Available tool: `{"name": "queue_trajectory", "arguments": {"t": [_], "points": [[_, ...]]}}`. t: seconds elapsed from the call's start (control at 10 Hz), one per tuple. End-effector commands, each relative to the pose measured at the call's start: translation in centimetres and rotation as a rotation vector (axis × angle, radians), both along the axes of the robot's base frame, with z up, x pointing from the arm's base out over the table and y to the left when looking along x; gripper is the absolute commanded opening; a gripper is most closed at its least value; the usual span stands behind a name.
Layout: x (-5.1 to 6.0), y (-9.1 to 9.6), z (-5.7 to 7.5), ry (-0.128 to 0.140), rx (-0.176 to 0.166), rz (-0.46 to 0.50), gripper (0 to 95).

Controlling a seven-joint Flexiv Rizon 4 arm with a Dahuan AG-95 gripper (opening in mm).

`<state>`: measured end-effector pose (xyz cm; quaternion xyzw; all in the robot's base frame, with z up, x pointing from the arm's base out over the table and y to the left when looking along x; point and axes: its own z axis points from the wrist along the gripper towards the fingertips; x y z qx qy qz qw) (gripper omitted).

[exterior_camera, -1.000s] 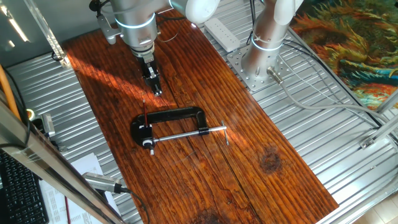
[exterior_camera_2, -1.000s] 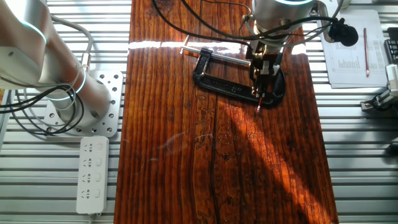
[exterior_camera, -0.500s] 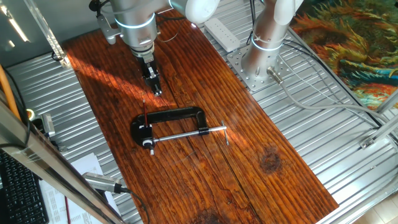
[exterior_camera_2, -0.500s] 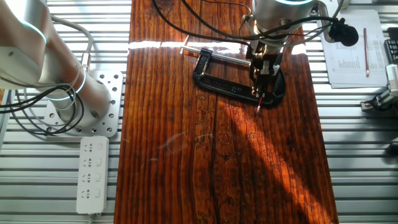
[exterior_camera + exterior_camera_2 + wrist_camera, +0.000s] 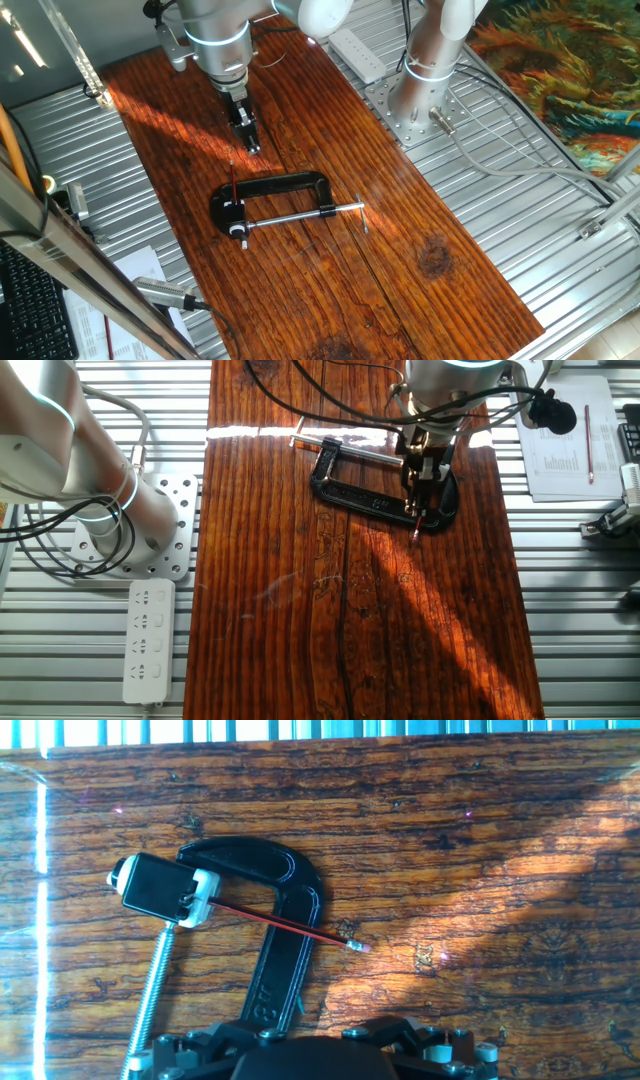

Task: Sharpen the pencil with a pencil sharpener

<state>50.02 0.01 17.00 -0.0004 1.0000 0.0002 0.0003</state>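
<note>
The pencil sharpener [image 5: 160, 888] is a small black block with a whitish end, held in the jaw of a black C-clamp [image 5: 287, 925]. The thin red pencil [image 5: 285, 925] sticks out of it across the clamp frame, with its free end over the wood. In one fixed view the pencil [image 5: 233, 180] rises from the sharpener [image 5: 232, 210]. My gripper [image 5: 250, 145] hangs above the board just beyond the clamp, apart from the pencil and holding nothing. Its fingers read as one narrow dark shape. In the other fixed view my gripper [image 5: 420, 495] overlaps the clamp's end.
The clamp's silver screw rod [image 5: 300, 214] lies across the wooden board [image 5: 330, 290]. The arm's base [image 5: 425, 80] and a white power strip [image 5: 148, 640] stand on the slatted metal table beside the board. Papers [image 5: 565, 450] lie off the board's edge.
</note>
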Motion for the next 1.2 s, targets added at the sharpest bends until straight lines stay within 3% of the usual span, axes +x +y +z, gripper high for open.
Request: {"name": "queue_trajectory", "arguments": {"t": [0.1,1.2], "points": [[-0.02,-0.01,0.00,0.008,-0.039,0.178,0.0],[-0.02,0.00,0.03,0.011,-0.041,0.182,0.0]]}}
